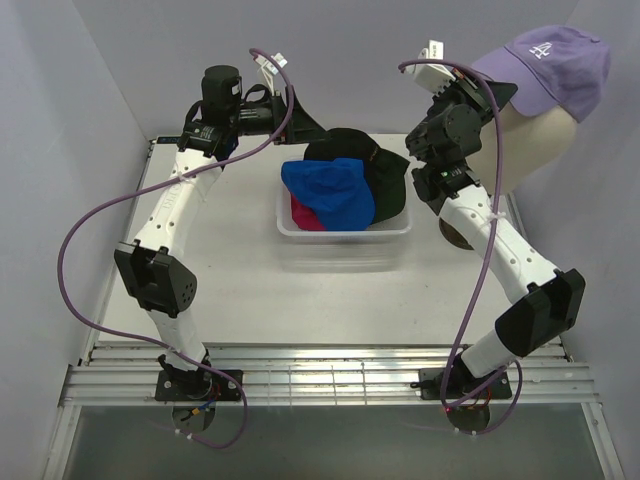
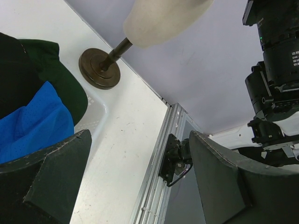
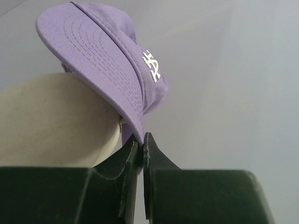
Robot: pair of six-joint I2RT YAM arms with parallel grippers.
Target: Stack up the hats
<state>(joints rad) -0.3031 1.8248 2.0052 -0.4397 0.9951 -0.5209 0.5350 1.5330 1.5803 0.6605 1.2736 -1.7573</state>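
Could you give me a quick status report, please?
Left tool open, empty, near the basket. Right tool shut at brim of purple cap, cap on dummy head. Nothing blocking.

Two slim robot arms stand on black bases (image 1: 190, 385) at the near edge of the bench (image 1: 240, 290). The left arm (image 1: 165, 215) and right arm (image 1: 510, 255) each have white tubular links, bulky black joint housings (image 1: 160, 282) and a looping purple cable (image 1: 75, 240). The left end effector (image 2: 140, 154) and right end effector (image 3: 142, 140) each carry two dark, matte, wedge-shaped fingers (image 2: 51, 186).
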